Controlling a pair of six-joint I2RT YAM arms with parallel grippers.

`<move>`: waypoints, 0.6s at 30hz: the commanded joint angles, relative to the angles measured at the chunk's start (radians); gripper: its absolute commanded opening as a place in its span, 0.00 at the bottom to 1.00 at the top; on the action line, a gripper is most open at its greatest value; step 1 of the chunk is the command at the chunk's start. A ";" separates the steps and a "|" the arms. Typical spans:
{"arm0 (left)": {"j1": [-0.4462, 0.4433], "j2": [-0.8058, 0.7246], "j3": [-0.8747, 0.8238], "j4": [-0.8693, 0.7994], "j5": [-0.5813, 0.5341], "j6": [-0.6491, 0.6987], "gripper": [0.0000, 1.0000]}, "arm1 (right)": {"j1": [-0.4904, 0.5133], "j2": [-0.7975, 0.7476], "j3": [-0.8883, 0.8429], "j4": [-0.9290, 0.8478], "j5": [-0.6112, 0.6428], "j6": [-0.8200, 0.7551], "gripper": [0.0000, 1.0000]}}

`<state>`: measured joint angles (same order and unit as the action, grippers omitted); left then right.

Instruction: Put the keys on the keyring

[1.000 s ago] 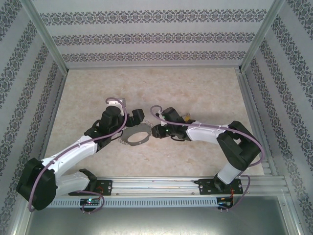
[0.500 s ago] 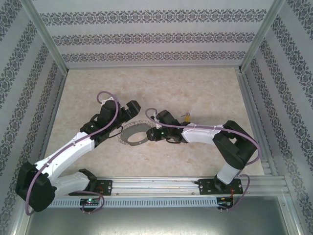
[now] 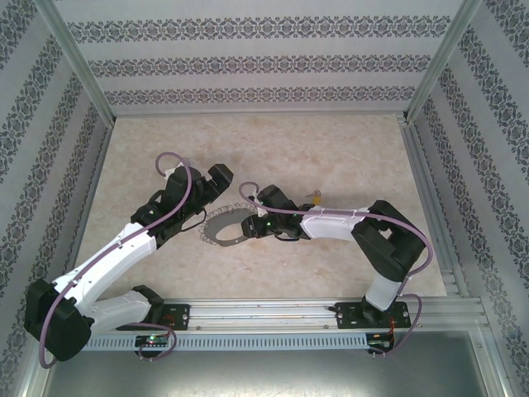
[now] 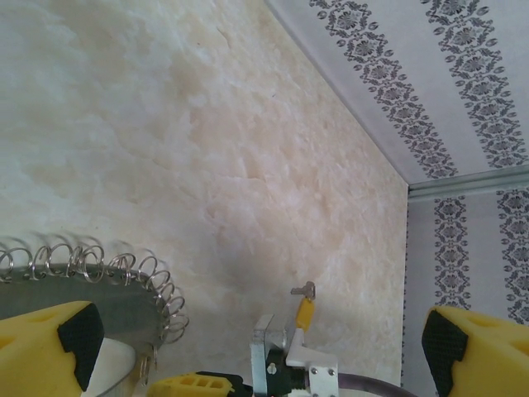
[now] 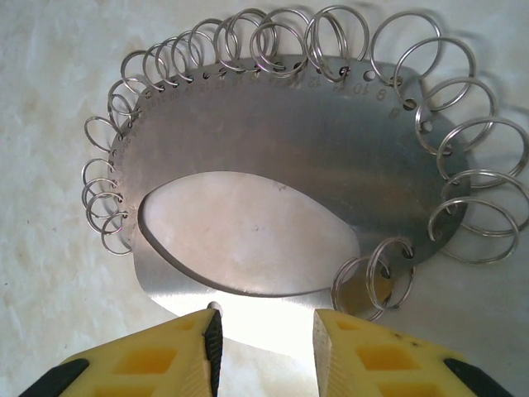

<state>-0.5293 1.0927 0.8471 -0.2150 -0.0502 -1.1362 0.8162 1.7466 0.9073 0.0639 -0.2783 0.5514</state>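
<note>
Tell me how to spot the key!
Look at the pale marbled table where two white robot arms meet. Just beyond the right arm sits a tiny key with a yellow-orange head. Unlike the big grey metal oval fringed with wire rings, it is small and yellow.

My left arm and right arm, white shells over black joints, a mauve cable looped along each, left gripper and right gripper ending in yellow fingertips with black inserts

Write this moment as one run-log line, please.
left gripper: open, holding nothing | right gripper: open, at keyring rim | key: on table beside right arm, unheld | keyring: on table between grippers
</note>
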 commanded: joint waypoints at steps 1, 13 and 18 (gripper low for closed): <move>-0.010 -0.004 0.035 -0.035 -0.016 -0.029 1.00 | 0.008 0.021 0.035 -0.006 0.006 -0.002 0.36; -0.011 -0.007 0.026 -0.013 -0.005 -0.029 1.00 | 0.005 0.046 0.052 -0.033 0.029 -0.020 0.36; -0.011 -0.008 0.028 -0.011 -0.005 -0.033 1.00 | 0.002 0.047 0.048 -0.039 0.045 -0.023 0.36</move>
<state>-0.5293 1.0927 0.8497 -0.2180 -0.0532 -1.1576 0.8158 1.7832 0.9363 0.0387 -0.2619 0.5465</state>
